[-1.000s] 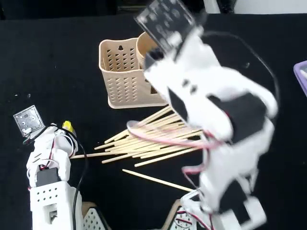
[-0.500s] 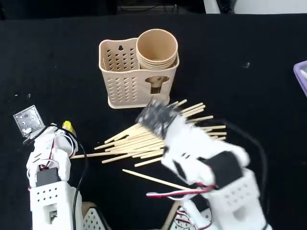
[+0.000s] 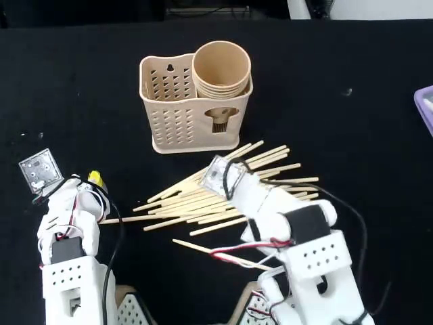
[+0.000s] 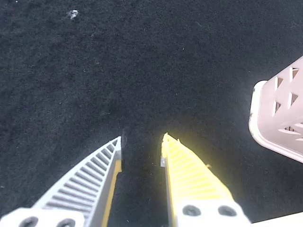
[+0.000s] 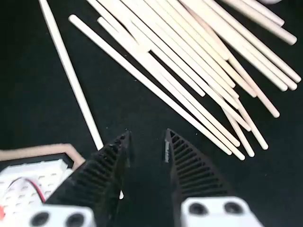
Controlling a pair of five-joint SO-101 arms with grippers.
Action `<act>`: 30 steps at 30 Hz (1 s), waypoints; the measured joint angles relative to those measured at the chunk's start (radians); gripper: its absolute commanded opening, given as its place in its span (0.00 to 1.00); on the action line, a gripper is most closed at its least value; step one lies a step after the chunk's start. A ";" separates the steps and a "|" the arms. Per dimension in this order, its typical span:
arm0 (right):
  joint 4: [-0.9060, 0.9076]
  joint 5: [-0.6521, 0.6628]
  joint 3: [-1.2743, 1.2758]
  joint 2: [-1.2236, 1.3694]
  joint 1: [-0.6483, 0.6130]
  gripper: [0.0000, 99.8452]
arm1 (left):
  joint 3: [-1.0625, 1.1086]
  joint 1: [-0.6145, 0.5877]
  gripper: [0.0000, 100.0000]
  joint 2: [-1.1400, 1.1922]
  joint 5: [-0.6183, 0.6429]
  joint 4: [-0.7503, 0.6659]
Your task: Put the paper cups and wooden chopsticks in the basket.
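The chopsticks (image 3: 203, 200) lie fanned in a loose pile mid-tabletop, with one stray stick (image 5: 71, 75) nearer the front edge. For a good pick, we judge the jaws should spread wider and close across a few sticks near their middle. The right gripper (image 5: 147, 142) hangs between pile and stray, jaws narrowly apart and empty. The basket (image 3: 172, 115), holding stacked cups (image 3: 221, 68), stands behind.

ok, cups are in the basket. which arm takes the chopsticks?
Right. The right gripper, open, hangs beside the chopsticks; the left gripper is over bare cloth near the basket.
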 measured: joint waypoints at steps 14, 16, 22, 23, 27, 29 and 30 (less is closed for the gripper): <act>-0.210 0.106 0.183 0.071 0.098 0.12 | 0.000 0.000 0.14 0.000 0.000 0.000; -0.242 0.106 0.226 0.071 0.098 0.12 | 0.000 0.000 0.14 0.000 0.000 0.000; -0.264 0.106 0.273 0.071 0.098 0.12 | 0.000 0.000 0.14 0.000 0.000 0.000; -0.264 0.106 0.275 0.071 0.098 0.12 | 0.000 0.000 0.14 0.000 0.000 0.000; -0.267 0.106 0.275 0.071 0.098 0.12 | 0.000 0.000 0.14 0.000 0.000 0.000; -0.287 0.106 0.275 0.071 0.098 0.12 | 0.000 0.000 0.14 0.000 0.000 0.000; -0.299 0.106 0.276 0.071 0.098 0.12 | 0.000 0.000 0.14 0.000 0.000 0.000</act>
